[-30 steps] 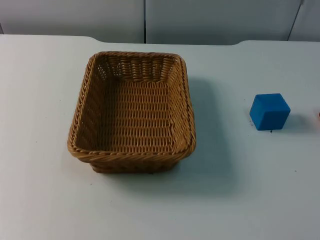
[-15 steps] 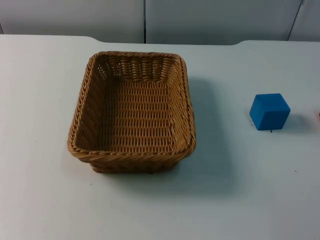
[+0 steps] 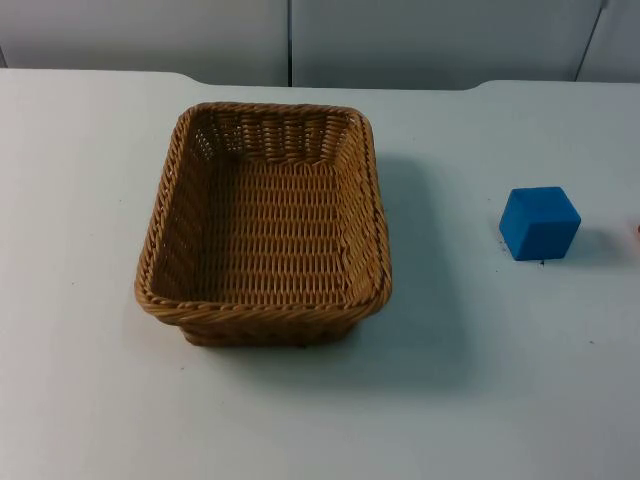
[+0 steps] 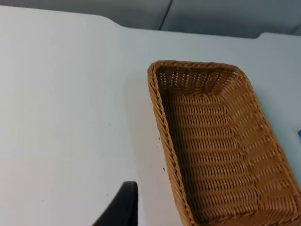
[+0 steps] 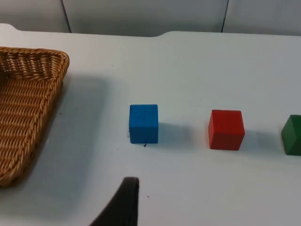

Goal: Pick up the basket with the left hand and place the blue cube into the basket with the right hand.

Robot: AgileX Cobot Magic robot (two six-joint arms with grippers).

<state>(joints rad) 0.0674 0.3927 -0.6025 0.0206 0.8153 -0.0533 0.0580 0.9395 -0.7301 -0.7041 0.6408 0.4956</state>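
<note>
One black fingertip of the left gripper [image 4: 123,207] juts into the left wrist view, and one of the right gripper [image 5: 124,203] into the right wrist view; with a single finger visible on each, I cannot tell whether either gripper is spread or closed, and neither touches anything. The rectangular woven wicker basket [image 3: 268,222] sits flat on the white table top [image 3: 90,390], nothing inside it, its near end cut off in the left wrist view. The small blue cube [image 3: 539,222] rests on the table well apart from the basket, on its right side. From the right wrist camera, the blue cube [image 5: 143,123] stands between the basket's rim [image 5: 42,113] and a red cube [image 5: 226,129], with a green cube [image 5: 292,135] beyond, partly cut off by the frame edge. The three cubes lie roughly in a row, apart from each other. A grey partition wall [image 3: 400,40] closes the table's far edge.
</note>
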